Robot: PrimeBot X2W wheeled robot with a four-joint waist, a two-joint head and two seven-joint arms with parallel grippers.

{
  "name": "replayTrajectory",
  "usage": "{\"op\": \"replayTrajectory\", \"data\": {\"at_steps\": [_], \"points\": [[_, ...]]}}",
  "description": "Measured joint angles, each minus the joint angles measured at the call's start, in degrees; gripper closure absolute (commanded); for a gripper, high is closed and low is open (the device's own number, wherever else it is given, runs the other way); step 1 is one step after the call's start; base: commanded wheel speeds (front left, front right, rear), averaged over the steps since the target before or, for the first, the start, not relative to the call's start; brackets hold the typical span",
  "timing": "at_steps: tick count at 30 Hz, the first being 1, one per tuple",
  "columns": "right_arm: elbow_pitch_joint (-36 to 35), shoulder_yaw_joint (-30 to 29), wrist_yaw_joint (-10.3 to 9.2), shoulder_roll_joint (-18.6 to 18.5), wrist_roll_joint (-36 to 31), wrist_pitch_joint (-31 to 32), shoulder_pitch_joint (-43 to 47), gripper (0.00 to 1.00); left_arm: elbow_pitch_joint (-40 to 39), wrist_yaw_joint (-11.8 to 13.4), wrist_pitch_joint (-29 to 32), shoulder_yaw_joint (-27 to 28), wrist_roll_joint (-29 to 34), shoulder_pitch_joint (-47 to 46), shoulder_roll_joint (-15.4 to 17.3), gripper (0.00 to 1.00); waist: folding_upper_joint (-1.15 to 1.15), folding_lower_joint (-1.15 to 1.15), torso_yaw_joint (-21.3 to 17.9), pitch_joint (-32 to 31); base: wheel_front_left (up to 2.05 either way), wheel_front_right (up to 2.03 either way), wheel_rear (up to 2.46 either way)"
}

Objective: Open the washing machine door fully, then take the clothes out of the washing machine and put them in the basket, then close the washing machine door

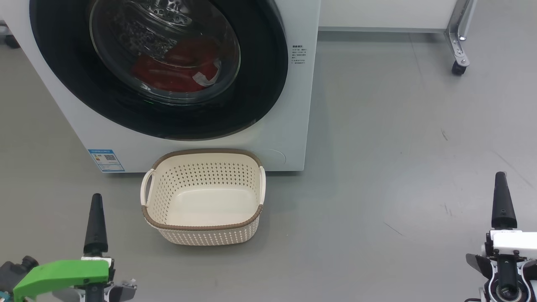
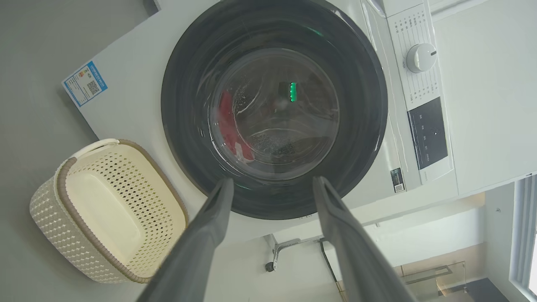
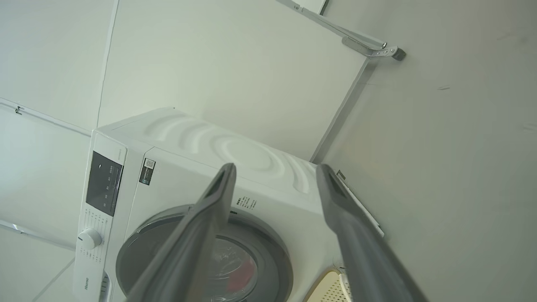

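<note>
Washing machine door sat shut, flush on the white washing machine front, with a glossy black rim and bulging clear glass. Red clothes lay behind the glass, low in the perforated steel drum. Basket stood on the floor right at the machine's lower edge, below the door; contact unclear. It was cream perforated plastic, a rounded rectangle with a brown woven-look rim, loop handles and a smooth bare bottom. Grey floor lay open rightward up to a metal frame leg on a caster. Left gripper and right gripper were both released, fingers spread, grasping nothing, apart from the door.
</note>
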Motion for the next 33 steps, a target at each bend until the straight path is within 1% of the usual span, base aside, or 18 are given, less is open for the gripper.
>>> {"op": "replayTrajectory", "data": {"at_steps": [4,7,12,14,19,20,22,25,26,29,31,33], "points": [[-0.7,0.1,0.0,0.0,-3.2,-0.8,0.0,0.0,-0.9,0.0,-0.8,-0.1,5.9,0.0,0.0,0.0,0.0,0.0,0.2,-0.1,0.0,0.0,0.0],[-1.4,0.3,0.0,0.0,-5.4,-1.3,0.0,0.0,-1.4,0.0,-1.2,-0.1,8.7,0.0,0.1,0.0,0.0,0.0,0.3,-0.1,0.0,0.0,0.0],[-2.1,1.2,0.0,-0.1,-10.2,-2.2,0.0,0.0,-2.1,0.0,-2.4,-1.0,9.4,0.0,0.1,0.0,0.0,0.0,0.5,-0.2,0.0,0.0,0.0],[-2.1,1.7,-0.02,-0.1,-11.2,-2.7,0.1,0.0,-2.2,0.0,-2.7,-1.5,10.2,0.0,0.2,0.0,0.0,0.0,0.5,-0.3,0.0,0.0,0.0],[-2.5,2.3,-0.13,-0.1,-15.3,-3.9,0.5,0.0,-2.6,0.0,-3.8,-3.0,17.9,0.0,0.2,0.0,0.0,0.0,0.7,-0.4,0.0,0.0,0.0],[-2.6,2.4,-0.49,-0.1,-16.1,-3.9,0.6,0.0,-2.7,0.0,-4.0,-3.3,19.5,0.0,0.2,0.0,0.0,0.0,0.7,-0.4,0.0,0.0,0.0],[-3.1,2.6,-0.57,-0.2,-18.3,-4.6,0.7,0.0,-2.8,0.0,-4.6,-3.8,23.1,0.0,0.3,0.0,0.0,0.0,0.8,-0.5,0.0,0.0,0.0],[-3.5,2.9,-0.62,-0.2,-21.1,-5.2,0.7,0.0,-2.8,0.0,-5.0,-4.5,24.8,0.0,0.4,0.0,0.0,0.0,0.9,-0.6,0.0,0.0,0.0],[-3.6,3.0,-0.64,-0.2,-22.1,-5.2,0.7,0.0,-2.8,0.0,-5.3,-4.7,26.1,0.0,0.4,0.0,0.0,0.0,0.9,-0.6,0.0,0.0,0.0],[-3.8,3.3,-1.56,-0.4,-25.5,-6.0,0.9,0.0,-2.8,0.0,-5.9,-5.0,30.1,0.0,0.5,0.0,0.0,0.0,0.9,-0.6,0.0,0.0,0.0],[-3.9,3.7,-1.65,-0.5,-27.9,-6.5,1.0,0.0,-2.8,0.1,-6.3,-5.3,32.4,0.0,0.6,0.0,0.0,0.0,1.0,-0.6,0.0,0.0,0.0],[-3.9,4.1,-2.09,-0.5,-29.9,-6.9,1.2,0.0,-2.8,0.5,-6.7,-5.9,35.4,0.0,0.6,0.0,0.0,0.0,1.0,-0.5,0.0,0.0,0.0]]}}
